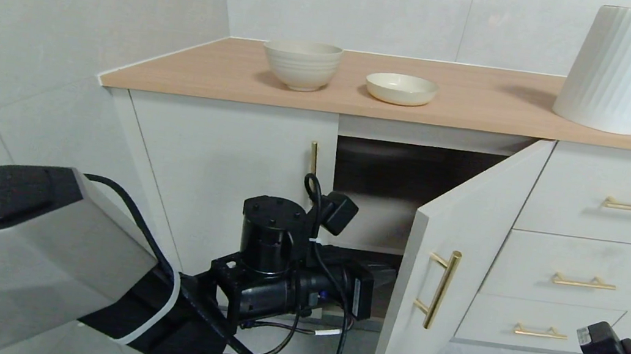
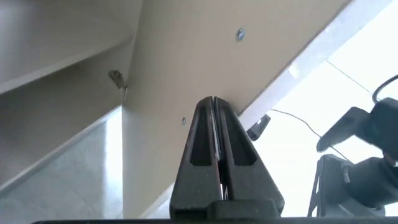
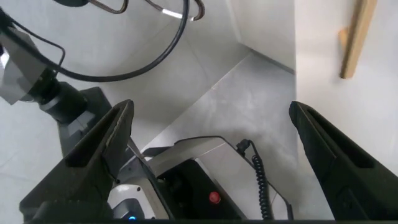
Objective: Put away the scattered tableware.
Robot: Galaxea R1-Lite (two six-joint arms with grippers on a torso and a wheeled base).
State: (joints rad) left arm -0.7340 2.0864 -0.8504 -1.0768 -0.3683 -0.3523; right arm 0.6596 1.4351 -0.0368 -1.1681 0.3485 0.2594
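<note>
Bowl: on worktop, near front edge
Dish: just beside bowl
Left gripper: closed together, by open cabinet door
Right gripper: spread wide apart, empty

No legible text or labels.

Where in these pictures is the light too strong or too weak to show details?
Head view: the open cabinet's interior is in deep shadow; the beige ribbed ceramic bowl and shallow cream dish cast only soft shadows on the wooden countertop. Left wrist view: the background beside the shut black end effector is washed out to white.
</note>
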